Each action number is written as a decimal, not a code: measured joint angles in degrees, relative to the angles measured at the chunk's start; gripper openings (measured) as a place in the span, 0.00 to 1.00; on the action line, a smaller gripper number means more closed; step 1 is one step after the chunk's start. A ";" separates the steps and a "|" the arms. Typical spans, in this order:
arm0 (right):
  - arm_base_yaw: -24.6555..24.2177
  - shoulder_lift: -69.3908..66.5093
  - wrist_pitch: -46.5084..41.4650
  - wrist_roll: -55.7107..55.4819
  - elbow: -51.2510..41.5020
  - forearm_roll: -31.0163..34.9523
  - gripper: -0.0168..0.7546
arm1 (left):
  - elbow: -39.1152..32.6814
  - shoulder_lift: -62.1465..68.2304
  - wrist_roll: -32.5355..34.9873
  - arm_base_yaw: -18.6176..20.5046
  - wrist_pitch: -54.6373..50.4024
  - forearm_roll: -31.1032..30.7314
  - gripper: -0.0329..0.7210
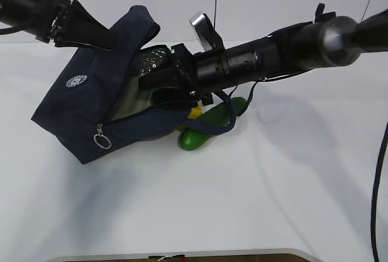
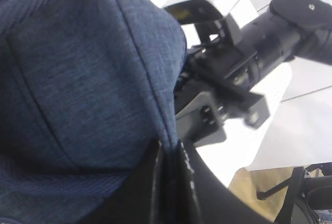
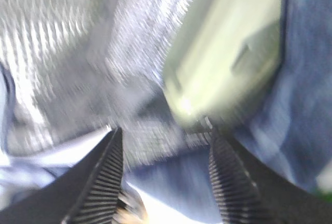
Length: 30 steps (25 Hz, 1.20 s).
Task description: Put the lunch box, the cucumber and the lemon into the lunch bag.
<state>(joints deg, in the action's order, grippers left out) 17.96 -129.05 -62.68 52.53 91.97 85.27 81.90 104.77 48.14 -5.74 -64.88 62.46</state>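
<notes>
Exterior view: white table (image 1: pixel 291 201) (bare wall)

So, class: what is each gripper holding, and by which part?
Left gripper: the dark navy fabric lunch bag, pinched at its top edge. Right gripper: most likely something, its jaws stand apart around it inside the bag, but what it is can't be made out.

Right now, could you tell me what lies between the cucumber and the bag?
The lemon, mostly hidden, sits between the cucumber and the bag in the exterior view.

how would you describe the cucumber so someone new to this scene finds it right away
Start at the big navy lunch bag tipped open on the white table. Just right of its mouth, under the right arm, lies the cucumber: long, dark green and smooth, with the bag's strap across it, unlike the small yellow lemon tucked behind it.
</notes>
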 joint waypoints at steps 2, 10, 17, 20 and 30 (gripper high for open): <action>-1.43 0.00 -1.91 0.09 0.09 -1.29 0.58 | 0.00 0.00 0.00 0.00 -0.31 0.00 0.06; -2.88 4.92 -2.11 -2.60 0.09 -14.90 0.58 | 0.00 0.00 -0.41 0.00 -0.73 0.00 0.06; -2.88 12.38 0.47 -12.90 0.09 -32.54 0.58 | 0.00 0.04 -6.79 0.00 -0.73 0.24 0.06; -2.88 14.88 0.82 -17.80 0.09 -39.56 0.58 | 0.00 0.13 -9.21 0.00 -1.25 0.38 0.06; -2.88 16.69 0.82 -30.72 0.09 -56.80 0.58 | 0.00 0.17 -10.51 1.43 -2.61 2.31 0.06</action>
<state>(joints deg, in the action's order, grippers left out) 15.09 -112.37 -61.86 21.82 92.07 28.48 81.90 104.94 37.63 -4.31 -67.48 64.76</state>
